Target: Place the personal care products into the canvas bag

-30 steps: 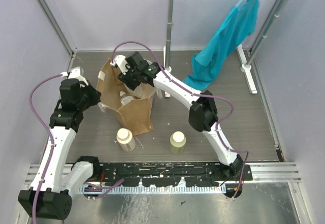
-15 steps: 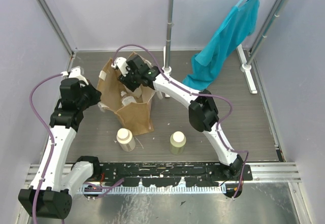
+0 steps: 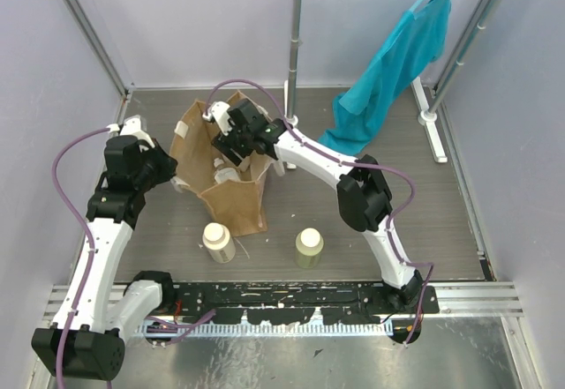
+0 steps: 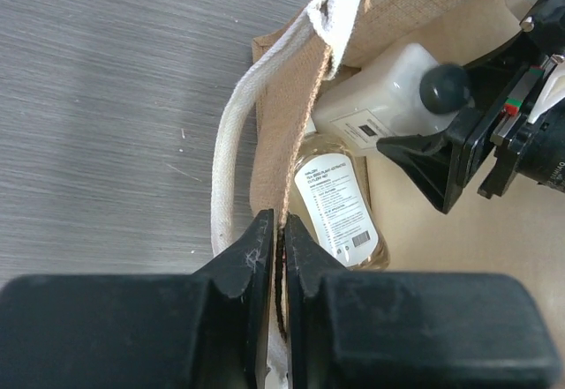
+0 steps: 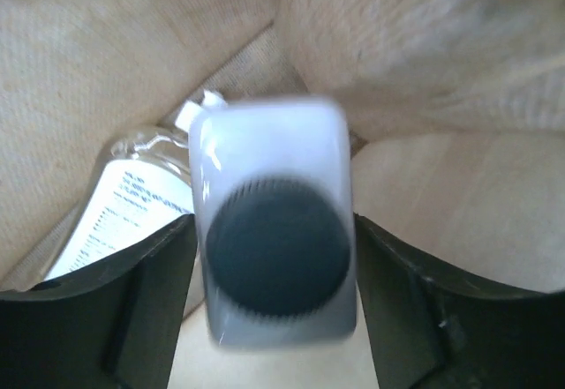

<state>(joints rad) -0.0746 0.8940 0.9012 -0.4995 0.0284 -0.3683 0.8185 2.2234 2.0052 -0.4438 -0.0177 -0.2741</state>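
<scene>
Roughly half done: amber bottle [image 4: 340,204] lay inside canvas bag [image 3: 234,202]; white bottle [image 5: 274,257] was down in it between right fingers [image 5: 132,305], blurred, can't tell if gripped. The left fingers [image 4: 243,257] pinched bag rim. Still on bench [image 3: 424,230]: cream bottle [image 3: 218,241], olive-green bottle [image 3: 309,248].

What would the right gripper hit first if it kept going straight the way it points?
The white bottle, directly between the fingers of the right gripper. Beyond it lie the amber bottle and the canvas bag, though depth is hard to judge.
</scene>
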